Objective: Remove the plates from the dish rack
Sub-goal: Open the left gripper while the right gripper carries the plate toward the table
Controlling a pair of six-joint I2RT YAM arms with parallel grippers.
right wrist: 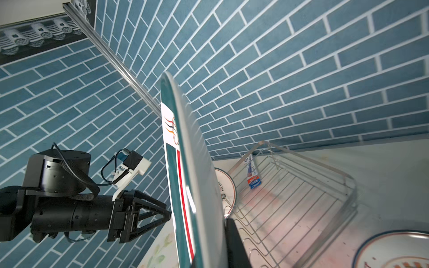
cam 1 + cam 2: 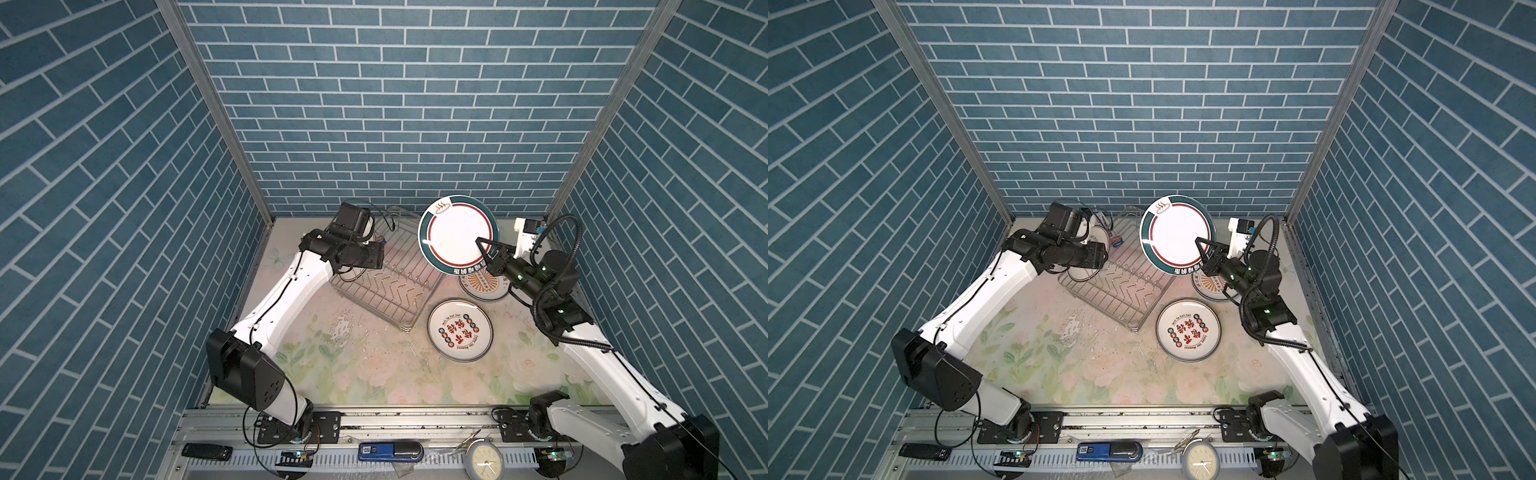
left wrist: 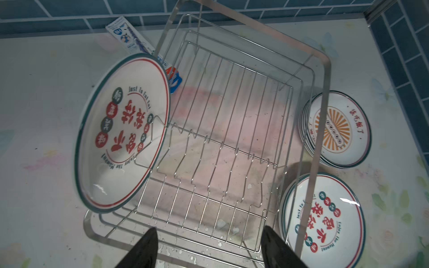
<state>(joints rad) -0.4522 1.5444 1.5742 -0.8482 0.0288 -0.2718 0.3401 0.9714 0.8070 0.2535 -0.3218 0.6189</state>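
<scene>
- Jaws of the left gripper (image 3: 213, 249) stand well apart with nothing between them. They hover over one side of the dish rack (image 3: 325, 92).
- One plate in the rack (image 3: 120, 132) is the only one I can see left in it. It stands on edge in the end slot at the rack's left side in both top views, under the left wrist. It leans outward, its printed face turned to the empty dividers.
- Its disc lies along the rack's length, off to one side of the open jaws. A grasp would probably need them to swing over and straddle its upper rim. The left arm is clearly the nearer one.
- Above the rack's right corner, the held plate (image 2: 457, 232) hangs in the air, tilted up with its white face and wide teal rim toward the top views.
- Clamped on that plate's lower rim, the right gripper (image 2: 486, 249) has one finger on the face and one on the back.
- On the table just beside the rack, the sunburst stack (image 2: 484, 286) lies directly under the right gripper.
- Closer to the arm bases lies the red-character stack (image 2: 460, 330). A short descent would likely reach the sunburst stack.
</scene>
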